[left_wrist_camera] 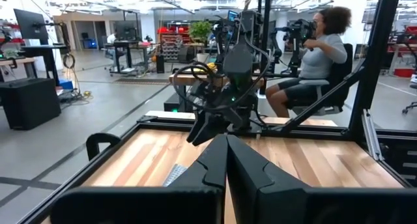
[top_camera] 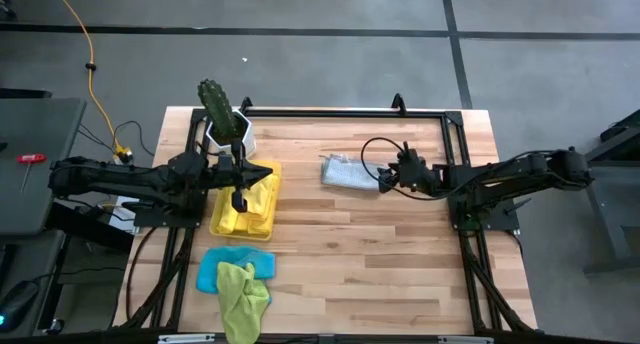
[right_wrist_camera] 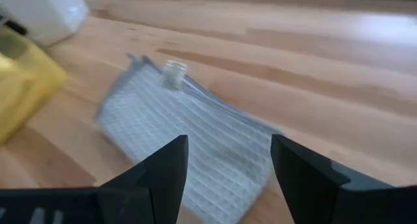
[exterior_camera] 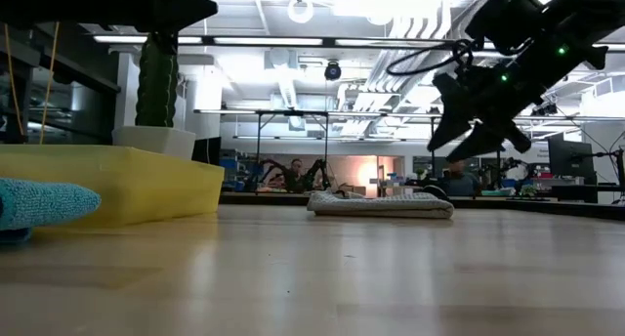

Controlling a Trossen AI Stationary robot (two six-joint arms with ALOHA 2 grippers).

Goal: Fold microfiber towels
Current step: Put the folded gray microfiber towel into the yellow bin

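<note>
A wooden table with a black frame stands on a grey workshop floor; the low view looks past it into a bright room with benches and other rigs. In the left wrist view a seated person shows beyond the table.

The grey microfiber towel lies folded flat on the far middle of the table. The right gripper hangs just above its right edge with its fingers partly open and nothing between them — in the right wrist view the two dark fingers frame the grey cloth below.

The left gripper, fingers pressed together and empty, hovers over the translucent yellow tray, which holds yellow towels. Behind the tray stands a cactus in a white pot.

Near the front left edge lies a light blue towel, with a lime green towel crumpled partly on top of it — its end reaches the table edge.
</note>
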